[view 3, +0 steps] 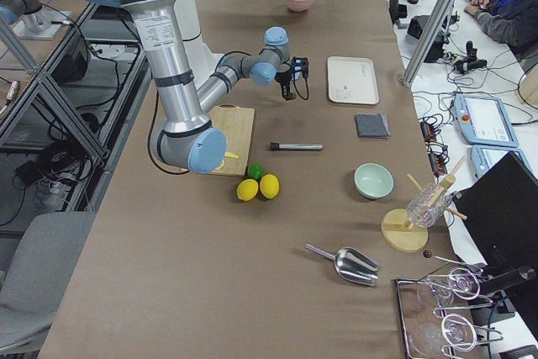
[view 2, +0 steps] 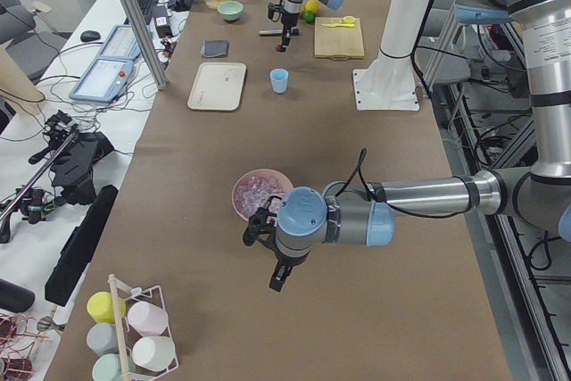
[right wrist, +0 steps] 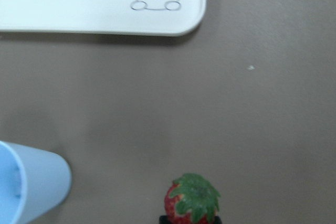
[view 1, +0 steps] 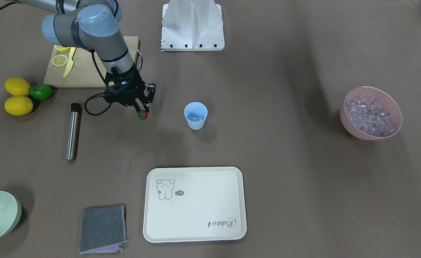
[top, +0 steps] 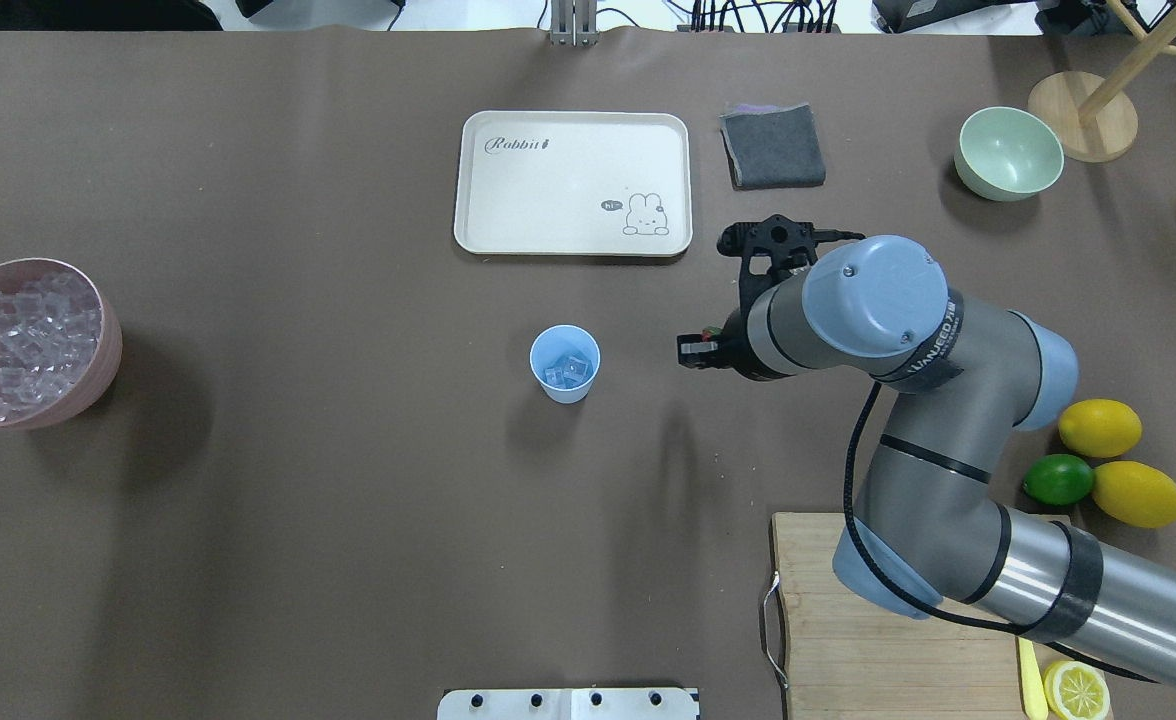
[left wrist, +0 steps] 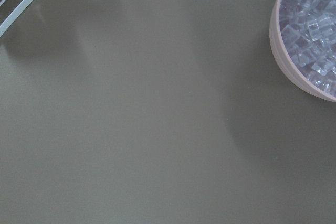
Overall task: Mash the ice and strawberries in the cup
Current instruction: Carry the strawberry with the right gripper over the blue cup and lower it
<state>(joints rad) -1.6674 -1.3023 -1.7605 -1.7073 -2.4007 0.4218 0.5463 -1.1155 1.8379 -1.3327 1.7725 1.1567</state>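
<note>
Right gripper (view 1: pixel 143 110) clamped on the strawberry (view 1: pixel 142 114), fingers pinching it at the very tips, leafy top facing the wrist camera. Berry hangs off the table (view 1: pixel 267 161), as far as I can judge from its shadow. It sits beside the cup (view 1: pixel 196 115), on my right of it, apart and not over the mouth yet.

Cup stands upright mid-table with a few pieces of ice (top: pixel 564 373) already in the bottom, so the berry looks like the last thing to go in before mashing. Holding it low at the tips makes sense: a short drop into a narrow mouth with nothing else in the way. Cup is light plastic, so I'd want to release from above the rim without bumping it.

Metal stick (view 1: pixel 73 130) lies flat on the table on my right, well apart from the cup, untouched; probably the masher for later.

Right arm reaches in from my right, elbow raised over the cutting board (top: pixel 848 640), wrist bent so the gripper points straight down.

Left gripper (view 2: pixel 273 267) hangs near the pink bowl (view 1: pixel 371 113) of spare ice, pointing down at bare table. Only the side view shows it, so I cannot tell if its fingers are apart or together.
</note>
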